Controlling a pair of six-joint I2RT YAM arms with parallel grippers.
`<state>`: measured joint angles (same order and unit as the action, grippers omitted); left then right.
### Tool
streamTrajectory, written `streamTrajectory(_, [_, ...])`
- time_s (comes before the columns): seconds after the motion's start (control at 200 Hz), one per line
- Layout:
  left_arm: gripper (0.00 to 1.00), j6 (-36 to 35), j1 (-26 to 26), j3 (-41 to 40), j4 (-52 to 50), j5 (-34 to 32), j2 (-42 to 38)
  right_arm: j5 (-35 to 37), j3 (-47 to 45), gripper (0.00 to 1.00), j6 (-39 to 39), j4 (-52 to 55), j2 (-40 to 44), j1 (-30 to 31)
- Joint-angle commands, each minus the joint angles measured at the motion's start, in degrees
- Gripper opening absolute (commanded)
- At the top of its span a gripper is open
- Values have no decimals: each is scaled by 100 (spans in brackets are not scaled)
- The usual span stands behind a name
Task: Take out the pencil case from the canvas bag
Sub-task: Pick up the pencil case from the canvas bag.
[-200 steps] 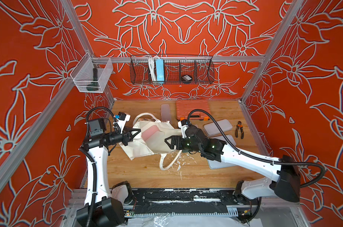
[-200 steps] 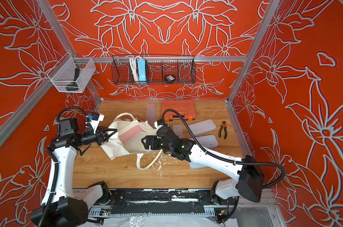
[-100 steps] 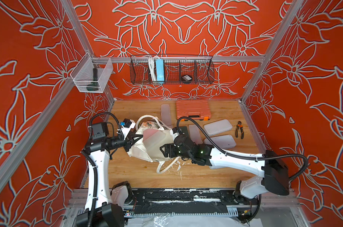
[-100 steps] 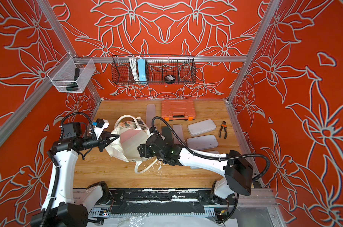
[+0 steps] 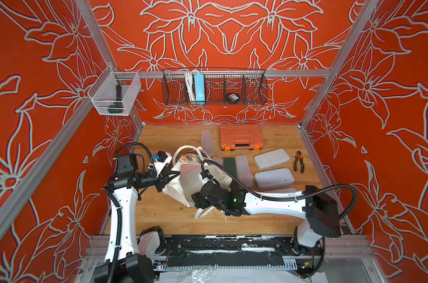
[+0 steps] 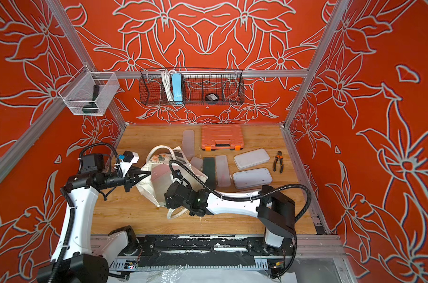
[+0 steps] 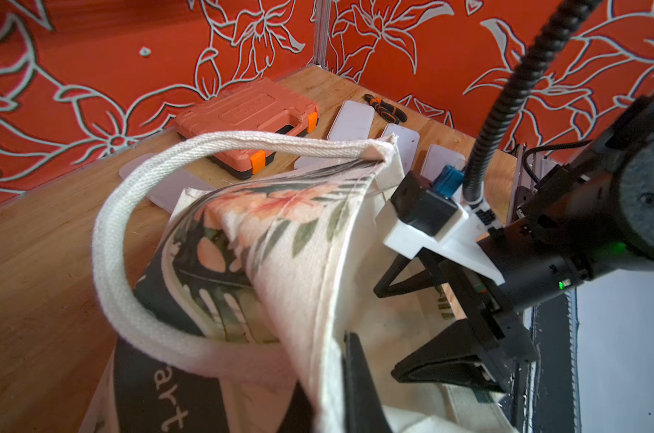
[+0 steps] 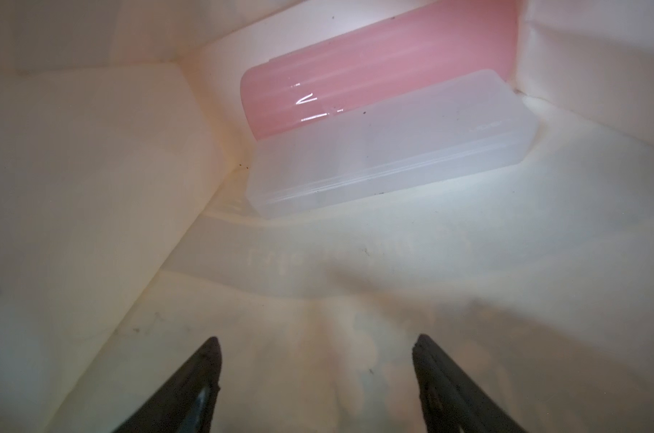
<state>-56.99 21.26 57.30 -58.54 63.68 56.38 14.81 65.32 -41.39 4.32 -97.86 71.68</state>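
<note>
Pinching the woven cream rim of the canvas bag (image 5: 193, 178) on the wooden table (image 5: 159, 215) with the left pincer (image 5: 178, 174); reaching inside with the right pincer (image 8: 316, 339), spread and empty, short of a glossy pink pencil case (image 8: 374, 71) touching a frosted rectangular pencil case (image 8: 392, 150).

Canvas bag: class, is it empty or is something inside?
Not empty. Looking inside the canvas bag, the right wrist view shows a pink case and a frosted clear case lying together at its far end.
</note>
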Motion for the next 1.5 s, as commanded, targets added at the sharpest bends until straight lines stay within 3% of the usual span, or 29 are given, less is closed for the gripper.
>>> streamTrajectory(0.0, [0, -511, -51, 63, -331, 231, -31, 282, 194, 80, 183, 225, -254, 61])
streamTrajectory(0.25, [0, -1030, -66, -55, -745, 46, -115, 342, 611, 81, -198, 762, -811, 66])
streamTrajectory(0.495, [0, -1183, -135, -363, -884, 143, -470, 32, 1082, 89, -1272, 915, -1455, 65])
streamTrajectory(0.63, [0, -1359, -204, -616, -968, 180, -685, -101, 967, 92, -2158, 380, -1630, 65])
streamTrajectory(0.871, [0, -1525, -215, -1005, -881, 286, -969, 482, 633, 95, -3243, -379, -1424, 31])
streamTrajectory(1.076, [0, -2303, -214, -1124, -1367, 668, -971, 839, 79, 96, -4076, -1198, -1218, -53])
streamTrajectory(1.306, [0, -2840, -211, -1015, -1863, 1070, -988, 226, 34, 95, -4320, -1776, -1429, -353])
streamTrajectory(1.491, [0, -3039, -221, -952, -2032, 1195, -1074, -312, -158, 89, -4807, -2489, -1813, -513])
